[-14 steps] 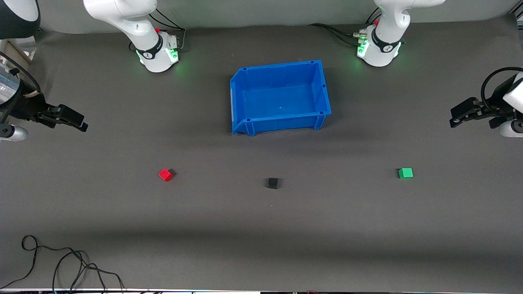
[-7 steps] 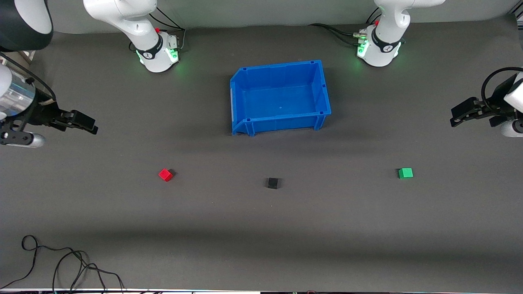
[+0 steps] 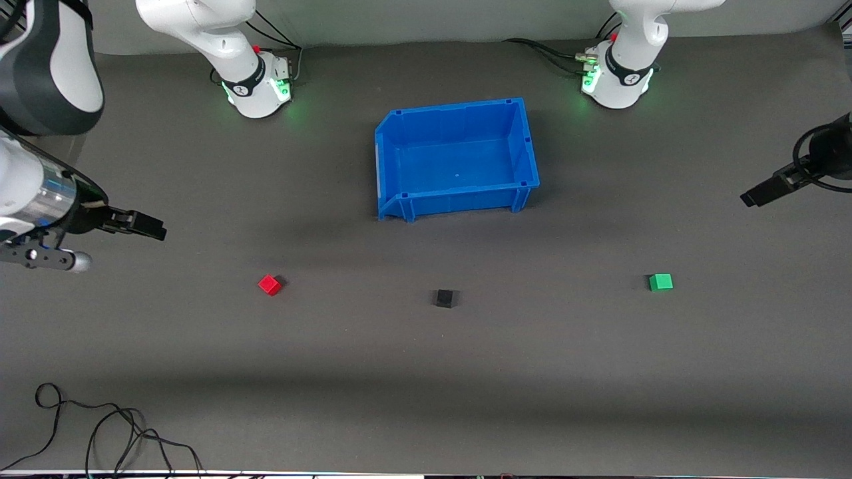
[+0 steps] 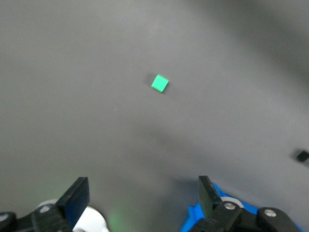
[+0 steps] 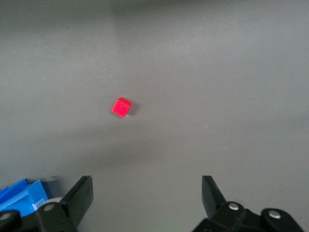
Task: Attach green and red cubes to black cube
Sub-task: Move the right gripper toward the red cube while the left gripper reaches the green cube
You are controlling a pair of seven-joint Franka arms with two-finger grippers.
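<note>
The red cube lies on the table toward the right arm's end. The black cube lies in the middle and the green cube toward the left arm's end. All three lie apart in a rough row. My right gripper is open and empty, over bare table at the right arm's end, away from the red cube. My left gripper is open and empty, over bare table at the left arm's end, away from the green cube. The black cube shows at the edge of the left wrist view.
An empty blue bin stands farther from the front camera than the black cube, between the two arm bases. Loose black cables lie at the table's near edge at the right arm's end.
My right gripper has moved inward over the table toward the red cube. My left gripper has turned and shifted slightly. The cubes have not moved.
</note>
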